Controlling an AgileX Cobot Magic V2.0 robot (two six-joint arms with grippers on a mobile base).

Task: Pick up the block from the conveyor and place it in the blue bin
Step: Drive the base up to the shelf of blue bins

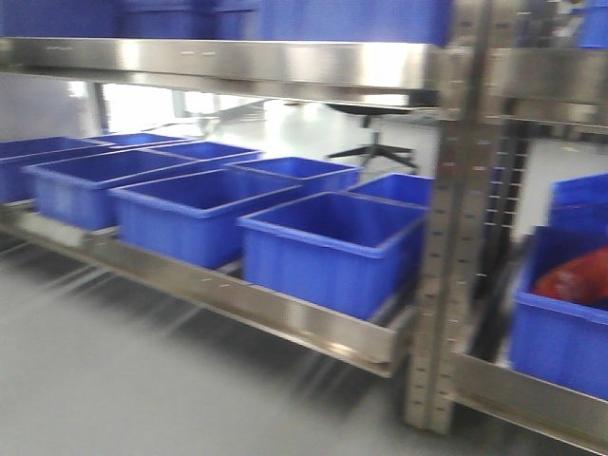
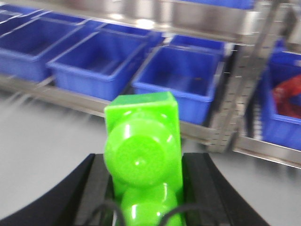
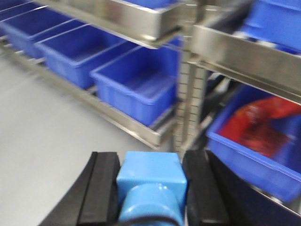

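The left tool is clenching the bright green plastic block, its round studs facing the wrist camera and its black fingers pressing both sides. The block is hanging in the air before the lower steel shelf. The right tool is gripping a light blue plastic block likewise. Open blue plastic bins are lining that shelf up to its right end.

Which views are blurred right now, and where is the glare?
Exterior front-facing view: motion-smeared all over, floor streaked, strong glare on the steel shelf rail. Left wrist view: the green block is fairly sharp with small highlights; the blue bins behind are soft. Right wrist view: the blue block and shelving are both soft.
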